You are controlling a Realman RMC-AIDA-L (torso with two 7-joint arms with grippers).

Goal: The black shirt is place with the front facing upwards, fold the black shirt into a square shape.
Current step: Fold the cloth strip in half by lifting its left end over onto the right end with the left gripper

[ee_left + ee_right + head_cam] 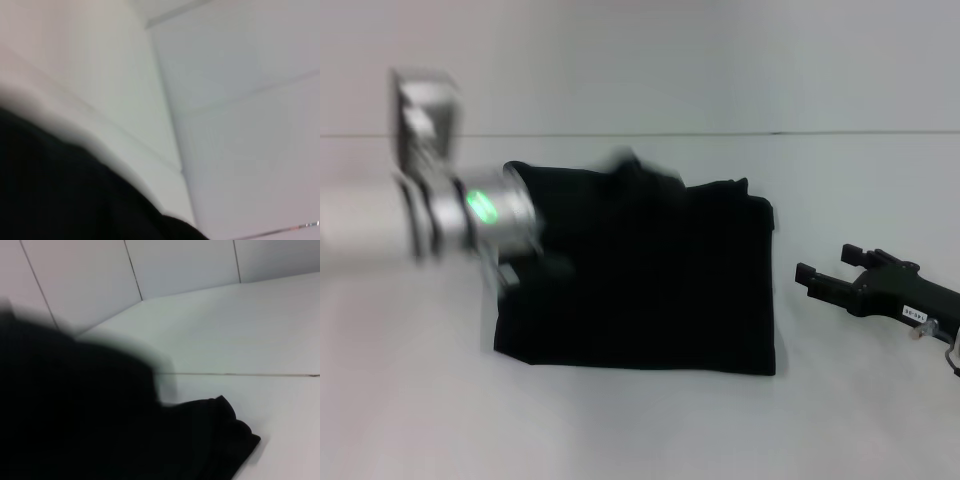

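A black shirt (640, 275) lies folded into a rough rectangle near the middle of a white table (650, 430), plain black side up, its near edge straight and its far edge bunched into a small ridge. The right-hand corner on the far side pokes out slightly.

The left arm (450, 200), silver with a green light on its wrist ring, reaches in from the robot's left and hangs over the shirt's left far corner. It is smeared by blur, and its claw cannot be made out against the dark cloth, so whether it is open or has hold of anything cannot be told.

The right gripper (830, 270) sits low over the table to the right of the shirt, apart from it, its two black fingers (817, 277) pointing toward the cloth's right edge. They stand spread with a clear gap between them and hold nothing.

In the left wrist view a dark mass fills one corner against the pale table and wall; it is too blurred to say whether this is cloth or claw. The right wrist view shows a rumpled corner of the shirt (220, 435) resting on the table (280, 340), beside a large blurred black shape close to the lens.
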